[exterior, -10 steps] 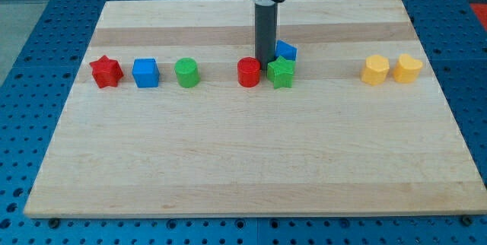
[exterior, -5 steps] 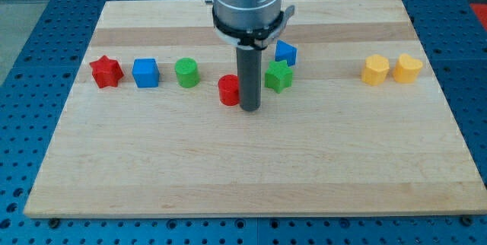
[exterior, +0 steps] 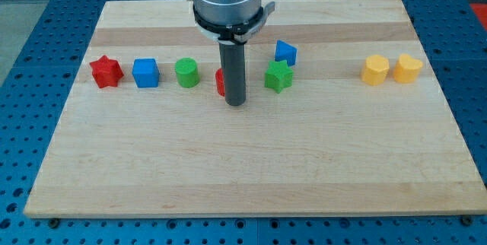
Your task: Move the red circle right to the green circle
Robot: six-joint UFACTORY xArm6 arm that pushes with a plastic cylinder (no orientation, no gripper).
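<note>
The red circle (exterior: 220, 82) sits on the wooden board (exterior: 251, 154), mostly hidden behind my rod; only its left edge shows. The green circle (exterior: 186, 72) stands a short gap to its left. My tip (exterior: 236, 103) rests on the board, touching the red circle's right and lower side. The rod hangs from the arm at the view's top.
A red star (exterior: 106, 71) and a blue cube (exterior: 145, 72) stand left of the green circle. A green star (exterior: 278, 76) and a blue block (exterior: 285, 52) lie right of my tip. Two yellow blocks (exterior: 375, 70) (exterior: 407, 68) are at the far right.
My tip came from above the red circle, round to its right side, and moved left. The red circle slid left, away from the green star and closer to the green circle.
</note>
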